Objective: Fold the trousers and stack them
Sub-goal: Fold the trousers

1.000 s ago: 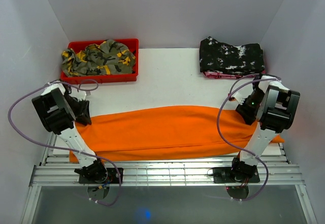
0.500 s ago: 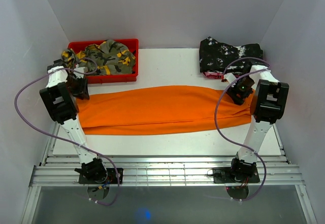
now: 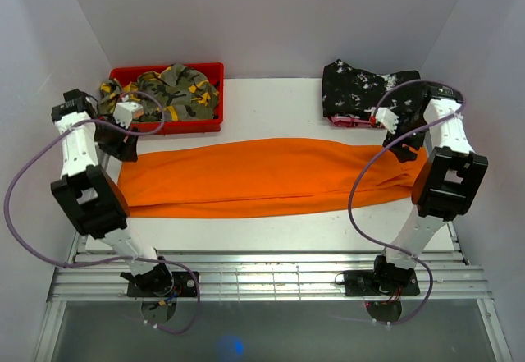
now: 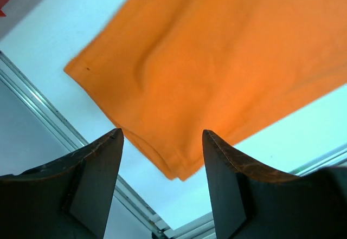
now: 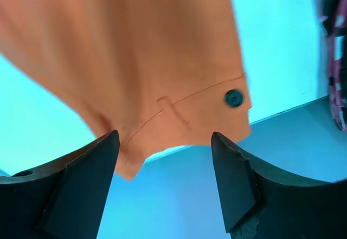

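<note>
The orange trousers point(image 3: 262, 177) lie flat across the middle of the white table point(image 3: 271, 107), folded lengthwise into one long band. My left gripper point(image 3: 117, 145) hovers above their left end, open with nothing between its fingers. In the left wrist view the hem corner of the trousers point(image 4: 217, 60) lies on the table below the open left gripper point(image 4: 162, 133). My right gripper point(image 3: 404, 149) hangs over the right end, also open and empty. Under the right gripper point(image 5: 164, 134) the right wrist view shows the waistband of the trousers point(image 5: 135, 49) with a dark button point(image 5: 234, 97).
A red bin point(image 3: 209, 71) at the back left holds a camouflage garment point(image 3: 164, 91). A black white-speckled garment point(image 3: 373, 91) lies folded at the back right on something pink. Aluminium rails point(image 3: 271, 280) run along the near edge, and white walls close in both sides.
The trousers were drawn from the near edge to the table's middle. Both grippers have since let go, opened wider and risen above the ends of the cloth.
</note>
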Robot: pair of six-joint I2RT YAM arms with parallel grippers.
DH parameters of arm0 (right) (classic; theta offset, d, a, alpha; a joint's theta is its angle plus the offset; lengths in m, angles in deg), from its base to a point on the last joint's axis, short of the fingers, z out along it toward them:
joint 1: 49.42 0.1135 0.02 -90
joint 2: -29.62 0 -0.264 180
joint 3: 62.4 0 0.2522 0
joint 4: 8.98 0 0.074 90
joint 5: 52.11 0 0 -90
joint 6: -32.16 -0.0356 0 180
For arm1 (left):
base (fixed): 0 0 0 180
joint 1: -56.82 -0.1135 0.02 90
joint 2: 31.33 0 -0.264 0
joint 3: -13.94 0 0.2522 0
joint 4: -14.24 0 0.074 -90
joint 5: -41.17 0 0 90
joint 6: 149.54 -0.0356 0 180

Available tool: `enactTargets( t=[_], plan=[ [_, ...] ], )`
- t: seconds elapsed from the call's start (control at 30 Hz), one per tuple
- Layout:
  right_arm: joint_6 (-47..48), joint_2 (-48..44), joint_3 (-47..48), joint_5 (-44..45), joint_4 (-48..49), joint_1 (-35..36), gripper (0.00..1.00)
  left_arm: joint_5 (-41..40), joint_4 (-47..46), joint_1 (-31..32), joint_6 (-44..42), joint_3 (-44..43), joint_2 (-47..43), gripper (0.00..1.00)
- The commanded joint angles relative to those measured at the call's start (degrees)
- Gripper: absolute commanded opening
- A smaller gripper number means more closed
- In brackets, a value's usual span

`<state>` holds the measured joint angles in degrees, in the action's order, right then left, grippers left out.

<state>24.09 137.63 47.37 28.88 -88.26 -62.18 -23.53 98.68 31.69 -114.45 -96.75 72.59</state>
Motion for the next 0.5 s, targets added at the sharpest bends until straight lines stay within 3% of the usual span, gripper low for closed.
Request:
enactTargets(
  t=[0.0,0.2,0.47],
  plan=[
    [9.46,-2.88,-6.59,4.08,-3.75,-1.74,0.74,1.16,2.28,-0.54,-10.81,10.83,-8.53,0.70],
    [11.32,-2.98,-11.89,8.49,4.08,-4.82,0.74,-0.51,-1.49,-1.33,-22.06,26.84,-16.55,0.67],
    [16.85,-5.17,-18.82,11.38,8.03,-7.02,0.81,-4.90,-8.17,-1.51,-30.25,31.89,-17.10,0.65]
  ],
)
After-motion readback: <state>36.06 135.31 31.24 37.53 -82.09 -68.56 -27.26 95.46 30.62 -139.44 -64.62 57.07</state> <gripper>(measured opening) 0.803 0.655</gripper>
